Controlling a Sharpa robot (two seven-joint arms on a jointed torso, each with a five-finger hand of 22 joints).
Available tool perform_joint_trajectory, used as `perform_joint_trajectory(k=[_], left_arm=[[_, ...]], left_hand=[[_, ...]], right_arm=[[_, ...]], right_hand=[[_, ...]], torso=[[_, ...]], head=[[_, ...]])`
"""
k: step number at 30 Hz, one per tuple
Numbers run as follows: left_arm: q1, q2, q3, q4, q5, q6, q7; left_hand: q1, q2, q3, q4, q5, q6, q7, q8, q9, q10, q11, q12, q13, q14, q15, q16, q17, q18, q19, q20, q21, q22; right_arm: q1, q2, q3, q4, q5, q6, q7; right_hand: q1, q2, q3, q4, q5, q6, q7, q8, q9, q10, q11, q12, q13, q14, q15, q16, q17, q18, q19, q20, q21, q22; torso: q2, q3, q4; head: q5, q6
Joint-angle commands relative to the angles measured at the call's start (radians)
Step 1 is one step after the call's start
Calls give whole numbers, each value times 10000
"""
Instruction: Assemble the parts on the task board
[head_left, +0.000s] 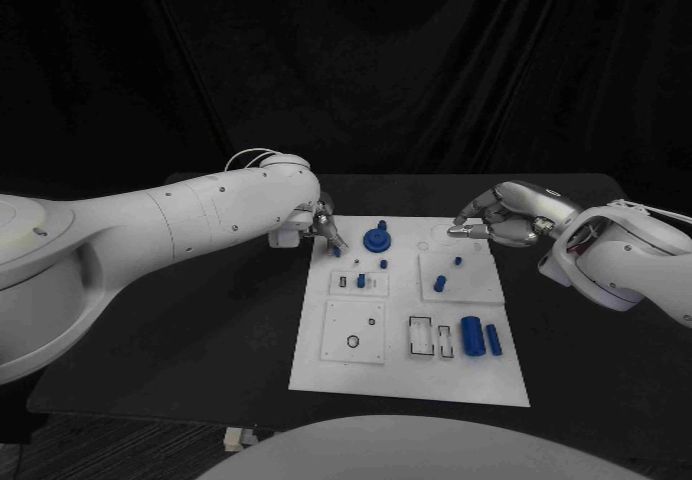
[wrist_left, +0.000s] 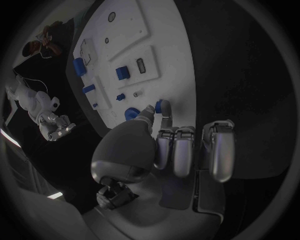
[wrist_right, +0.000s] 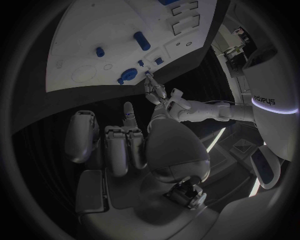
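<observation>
Task board (head_left: 411, 330) white, mid-counter (head_left: 216, 340), between both robot hands. Several blue parts seated; large cylinder (head_left: 470, 336) lying loose, sockets open: judged partly done. Left robot hand (head_left: 320, 228) at board's far corner, pinching small blue part (wrist_left: 160, 106), seen plainly from left wrist. Right robot hand (head_left: 498, 220) above opposite far edge, fingers curled, apparently holding nothing.

far end of the white board (head_left: 408, 375) is crowded: left hand (head_left: 315, 228) at its far-left corner, fingertips touching a small blue peg (head_left: 336, 251), blue round knob (head_left: 378, 238) just beside. right hand (head_left: 505, 218) hangs over the far-right corner. low blue cylinders (head_left: 480, 336) near right edge. bare black table (head_left: 188, 340) on both sides.
</observation>
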Motion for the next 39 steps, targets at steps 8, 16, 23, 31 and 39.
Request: perform_joint_trajectory(k=[8,16,23,31,39], left_arm=[[-27,41,10,-30,20,42,224],[-34,56,10,-62,24,76,307],[-38,22,10,-8,25,-31,332],[-35,-308,12,416,36,-370,270],[105,-896,14,1280,480,-730,90]], left_hand=[[338,-38,316,-272,563,-88,-34,-206,-2,1072,-85,36,2629,1056,-33,27,2635,-21,235,-74,-66,1820],[522,-93,715,-523,808,-87,-46,-311,-16,1072,-94,36,2629,1056,-45,27,2635,-19,233,-82,-89,1829],[641,-294,1407,-915,1293,-22,-65,-413,-23,1072,-117,36,2629,1056,-65,27,2635,-21,246,-102,-97,1855],[430,-758,2838,-1520,1705,138,-45,-455,53,1072,-121,36,2629,1056,-83,27,2635,-27,281,-125,-105,1895],[86,-1053,3787,-1853,1727,256,-30,-405,183,1072,-120,36,2629,1056,-88,27,2635,-33,313,-131,-101,1929]], right_arm=[[-23,-8,6,12,-20,33,-99],[-23,8,6,0,-20,49,-107],[-23,6,6,-3,-20,54,-111],[-23,-27,6,6,-20,51,-114],[-24,-41,6,-3,-20,50,-118]], right_hand=[[-16,105,-82,-17,15,51,37,-52,-12,1041,89,36,2634,1047,74,30,2634,81,-63,-11,-36,1692],[-16,105,-82,-17,15,51,37,-52,-12,1041,89,36,2634,1047,74,30,2634,81,-63,-11,-36,1692],[-16,105,-82,-17,15,51,37,-52,-12,1041,89,36,2634,1047,74,30,2634,81,-63,-11,-36,1692],[-1,122,-92,-20,27,53,40,-58,-13,1041,93,36,2634,1047,77,30,2634,85,-70,-9,-55,1687],[8,127,-96,-22,33,54,42,-61,-14,1041,95,36,2634,1047,79,30,2634,85,-70,-8,-58,1687]], torso=[[0,0,-4],[0,-3,-5],[-2,-1,-6],[-4,-1,-6],[-6,-5,-1]], head=[[13,-1],[29,-1],[35,-1],[-6,-1],[-1,-1]])
